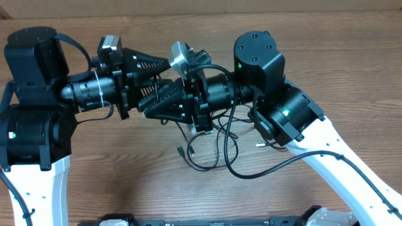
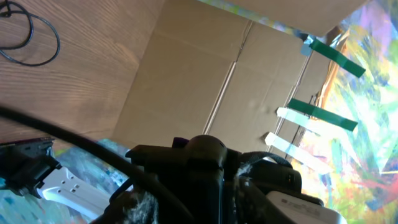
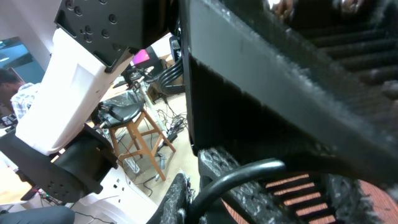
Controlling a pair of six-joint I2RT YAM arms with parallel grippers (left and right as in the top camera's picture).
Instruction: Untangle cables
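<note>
Thin black cables (image 1: 210,150) lie in loose loops on the wooden table under my right arm, with small plugs at their ends. One loop shows in the left wrist view (image 2: 37,37). My right gripper (image 1: 146,113) points left, raised above the table, and is shut. My left gripper (image 1: 164,74) points right and overlaps the right gripper's fingers. Its two fingers look apart. A black cable (image 2: 74,140) crosses in front of its jaws (image 2: 193,211), which are dark.
The wooden table (image 1: 326,50) stretches around both arms. A cardboard wall (image 2: 205,81) with tape strips stands beyond the table. Thick black arm cables (image 1: 276,166) loop over the table at the right arm.
</note>
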